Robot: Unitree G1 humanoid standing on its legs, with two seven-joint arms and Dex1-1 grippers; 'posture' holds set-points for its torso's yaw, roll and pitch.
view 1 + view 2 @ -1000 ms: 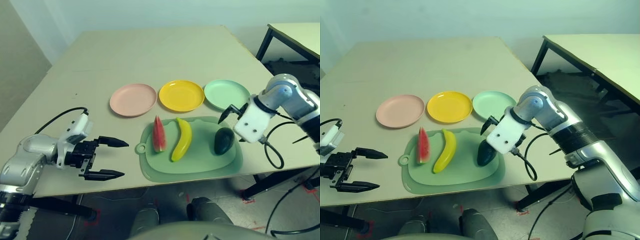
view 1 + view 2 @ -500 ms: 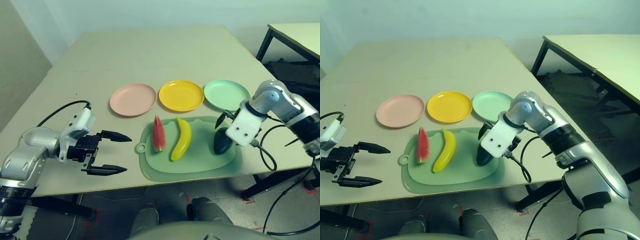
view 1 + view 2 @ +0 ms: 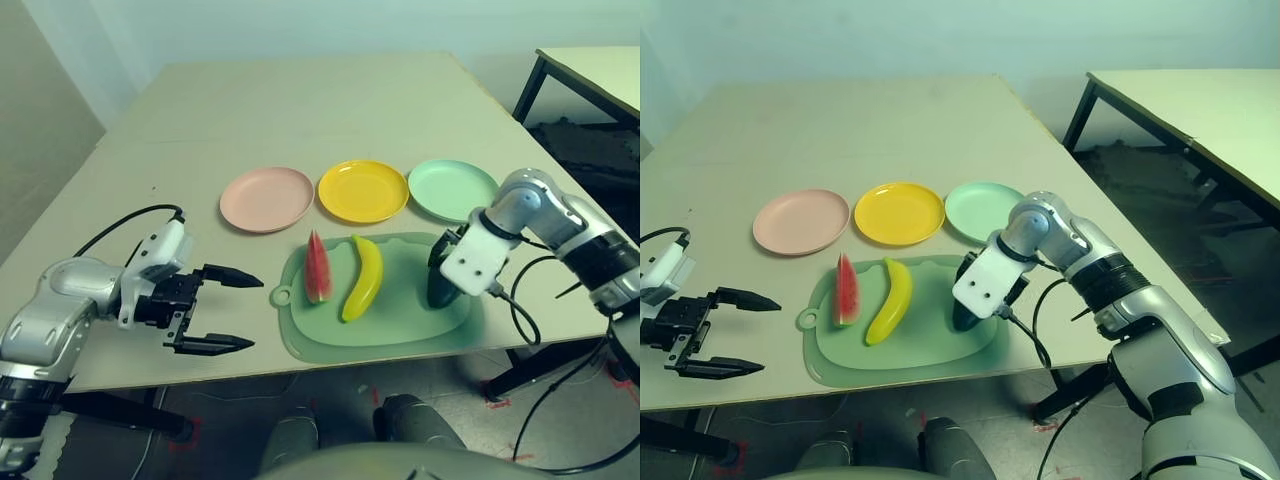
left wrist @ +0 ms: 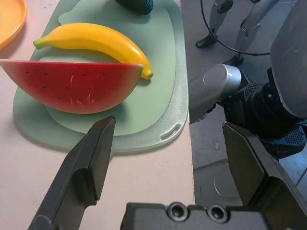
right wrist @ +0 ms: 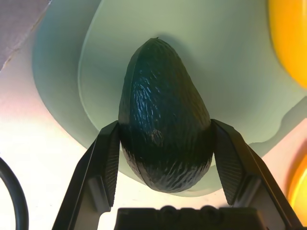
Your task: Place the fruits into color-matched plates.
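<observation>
The dark green avocado (image 5: 163,134) lies on the right end of the green cutting mat (image 3: 400,322). My right gripper (image 3: 440,270) is down over it, its fingers (image 5: 108,163) pressed against both sides. The red watermelon wedge (image 3: 317,268) and the yellow banana (image 3: 364,278) lie side by side on the mat's left half. My left gripper (image 3: 250,313) hovers open at the mat's left end, pointing at the watermelon (image 4: 72,86), nothing between its fingers. Behind the mat sit the pink plate (image 3: 266,198), yellow plate (image 3: 362,190) and mint green plate (image 3: 452,188), all empty.
The mat lies close to the table's near edge (image 3: 330,368). A black cable (image 3: 520,310) loops from my right wrist over the table's right edge. A second table (image 3: 1200,110) stands to the right. Bare tabletop stretches behind the plates.
My right gripper has come down and leftward over the avocado until its fingers flank it. My left gripper has edged a little toward the mat.
</observation>
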